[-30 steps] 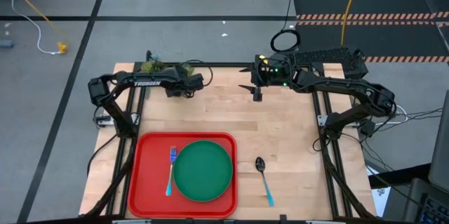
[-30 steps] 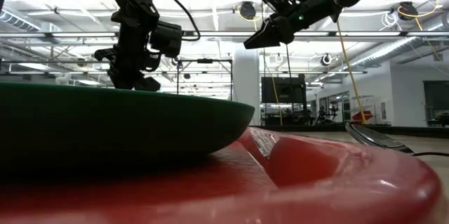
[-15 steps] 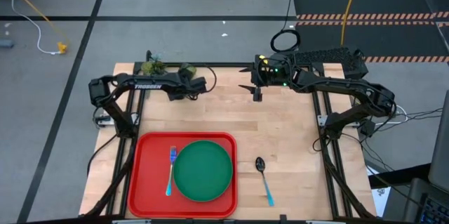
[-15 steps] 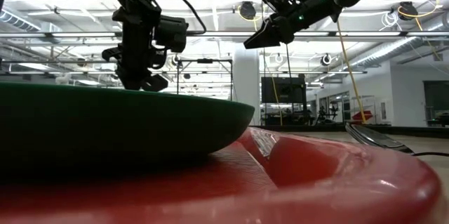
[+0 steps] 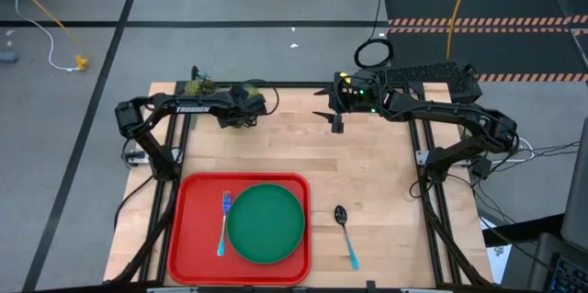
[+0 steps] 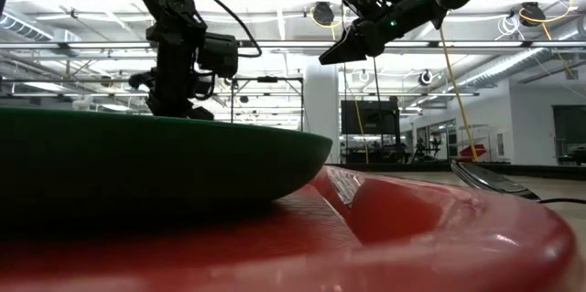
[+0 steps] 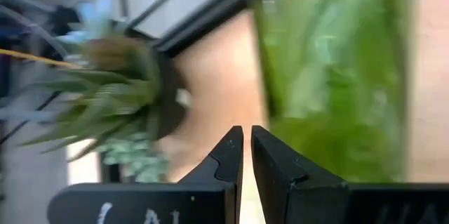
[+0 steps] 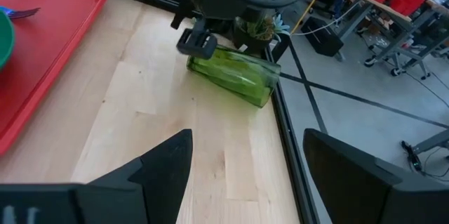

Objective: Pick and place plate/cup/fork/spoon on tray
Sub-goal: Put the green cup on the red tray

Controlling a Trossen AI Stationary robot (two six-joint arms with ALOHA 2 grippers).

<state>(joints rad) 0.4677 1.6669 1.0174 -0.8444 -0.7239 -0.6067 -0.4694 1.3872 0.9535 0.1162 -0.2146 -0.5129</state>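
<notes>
The worktop [image 5: 367,174] was pale matt wood; the tray [image 5: 193,229] glossy red plastic; the cup [image 8: 233,75] translucent green.

Plate [image 5: 266,222] and fork [image 5: 224,223] on tray [image 5: 188,242]

Left gripper [image 5: 241,109] has drawn back toward the table's far left corner, above the fallen cup [image 8: 233,75].

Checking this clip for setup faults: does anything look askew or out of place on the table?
Yes. The cup lies tipped on its side at the table's far edge, next to a small plant, with the left gripper right at it. The spoon is still off the tray, on bare wood.
</notes>
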